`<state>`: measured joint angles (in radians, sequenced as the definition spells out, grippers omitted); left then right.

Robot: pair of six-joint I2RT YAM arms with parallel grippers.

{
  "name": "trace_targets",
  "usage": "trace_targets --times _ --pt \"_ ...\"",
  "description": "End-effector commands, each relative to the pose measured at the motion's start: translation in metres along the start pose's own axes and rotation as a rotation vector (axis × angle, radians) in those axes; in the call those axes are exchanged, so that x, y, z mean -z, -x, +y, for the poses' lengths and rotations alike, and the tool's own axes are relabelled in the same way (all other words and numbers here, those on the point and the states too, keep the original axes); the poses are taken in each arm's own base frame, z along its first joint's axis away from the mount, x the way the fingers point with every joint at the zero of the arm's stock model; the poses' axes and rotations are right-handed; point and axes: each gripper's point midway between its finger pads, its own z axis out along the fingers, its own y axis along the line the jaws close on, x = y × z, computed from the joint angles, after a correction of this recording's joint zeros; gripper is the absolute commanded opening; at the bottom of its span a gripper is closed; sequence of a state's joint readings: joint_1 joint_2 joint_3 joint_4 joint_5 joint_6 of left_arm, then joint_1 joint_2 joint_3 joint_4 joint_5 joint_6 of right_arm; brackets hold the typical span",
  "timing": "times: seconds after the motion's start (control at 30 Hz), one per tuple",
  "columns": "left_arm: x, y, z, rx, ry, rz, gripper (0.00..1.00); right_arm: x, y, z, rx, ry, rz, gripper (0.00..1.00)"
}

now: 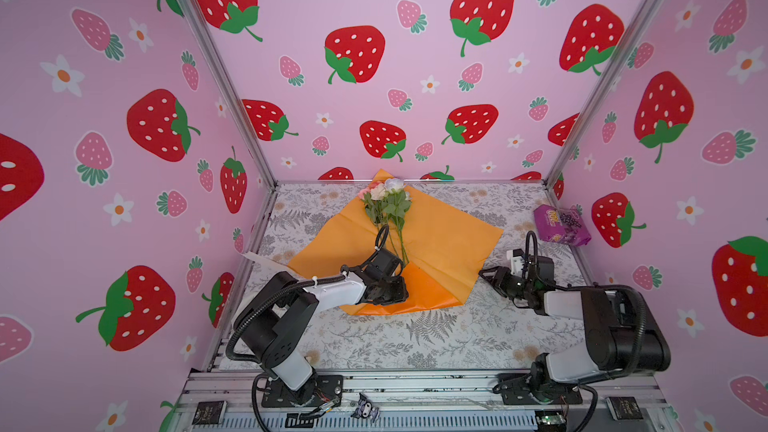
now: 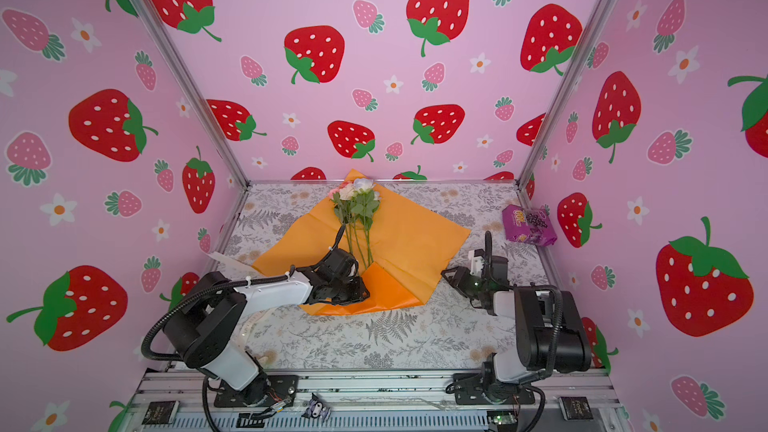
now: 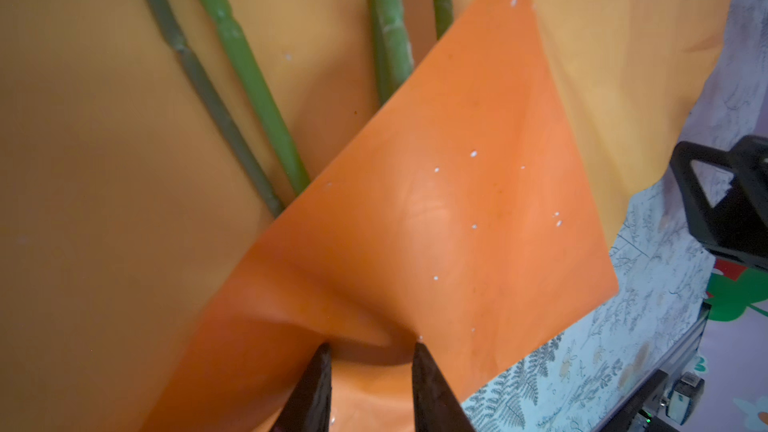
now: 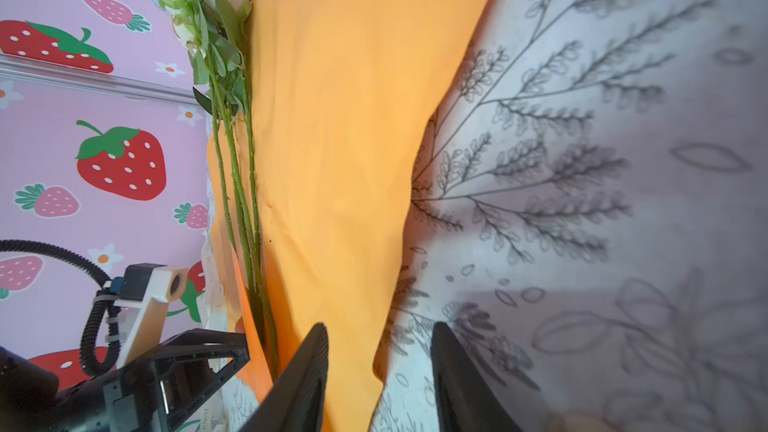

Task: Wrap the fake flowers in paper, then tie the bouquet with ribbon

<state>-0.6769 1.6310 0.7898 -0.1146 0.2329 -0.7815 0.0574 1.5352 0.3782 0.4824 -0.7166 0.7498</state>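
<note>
The bouquet of fake flowers (image 1: 386, 195) (image 2: 358, 193) lies on a spread sheet of orange wrapping paper (image 1: 444, 234) (image 2: 411, 230), blooms toward the back wall. Its green stems (image 3: 249, 76) (image 4: 239, 184) run under a near corner of the paper (image 1: 424, 290) that is folded up over their ends. My left gripper (image 1: 397, 288) (image 2: 359, 290) (image 3: 372, 347) is open a little, both tips pressing down on that folded flap, which puckers between them. My right gripper (image 1: 483, 273) (image 2: 444, 273) (image 4: 378, 328) is open at the paper's right corner, the paper's edge lying loose between its fingers.
A purple snack packet (image 1: 561, 226) (image 2: 528, 226) leans at the right wall. A cream ribbon (image 1: 257, 259) (image 2: 220, 259) lies at the left edge, partly under the left arm. Strawberry-print walls close three sides. An aluminium rail (image 1: 415, 384) runs along the front.
</note>
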Motion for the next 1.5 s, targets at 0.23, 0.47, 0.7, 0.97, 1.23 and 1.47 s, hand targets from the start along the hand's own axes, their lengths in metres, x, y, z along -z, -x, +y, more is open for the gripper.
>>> trace_targets --times 0.23,0.47,0.7,0.97,1.23,1.47 --pt "0.003 -0.005 0.017 0.010 0.068 0.014 0.35 -0.036 0.007 0.017 0.003 0.100 0.026 0.39" --pt "0.003 -0.005 0.015 0.010 0.063 0.015 0.35 -0.033 0.022 0.024 0.042 0.113 -0.044 0.06" --pt "-0.001 -0.002 -0.008 -0.041 -0.014 0.038 0.36 -0.018 0.032 -0.001 0.028 0.000 -0.109 0.00" --pt "-0.016 -0.001 -0.033 -0.076 -0.060 0.076 0.37 0.010 0.040 -0.036 0.017 -0.142 -0.164 0.00" --pt "-0.026 -0.004 -0.045 -0.071 -0.060 0.087 0.37 0.028 0.054 -0.035 0.045 -0.212 -0.156 0.30" --pt "-0.018 -0.003 -0.039 -0.061 -0.043 0.054 0.37 0.071 0.064 -0.011 0.087 -0.385 -0.263 0.44"
